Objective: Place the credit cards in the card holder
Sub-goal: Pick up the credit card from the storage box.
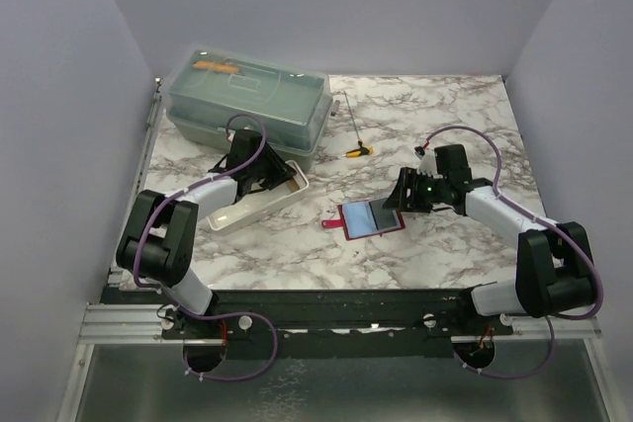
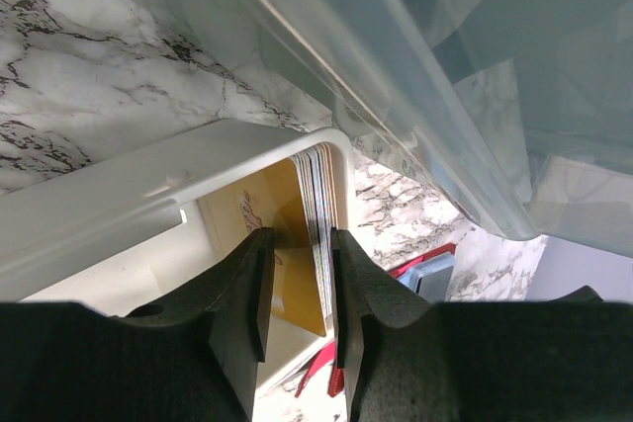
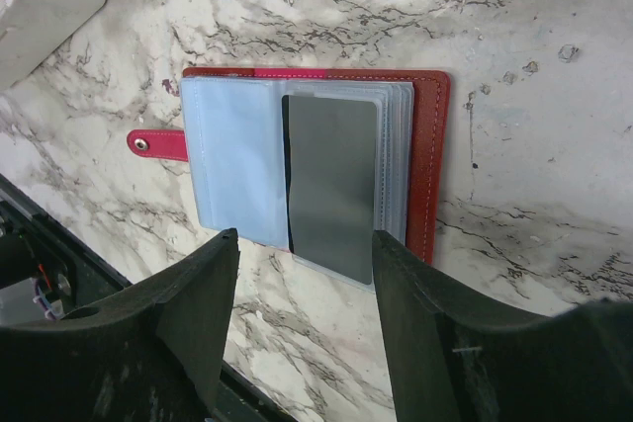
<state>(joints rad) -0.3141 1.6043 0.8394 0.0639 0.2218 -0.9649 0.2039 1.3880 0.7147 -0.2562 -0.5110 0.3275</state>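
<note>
At the end of the white tray (image 2: 148,195), your left gripper (image 2: 302,239) straddled the stack of credit cards (image 2: 316,185) standing on edge; its jaws were narrow, one finger against the stack, a gap showing at the other; over the marble table (image 3: 514,27), your right gripper (image 3: 305,244) hung wide and empty above the open red card holder (image 3: 430,145); one dark grey card (image 3: 331,175) sat in its clear sleeve.

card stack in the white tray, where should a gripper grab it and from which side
Pinch the card stack by its upper edge from above, one finger on each flat face: it stands on edge against the end wall of the white tray, so only that edge is free.
</note>
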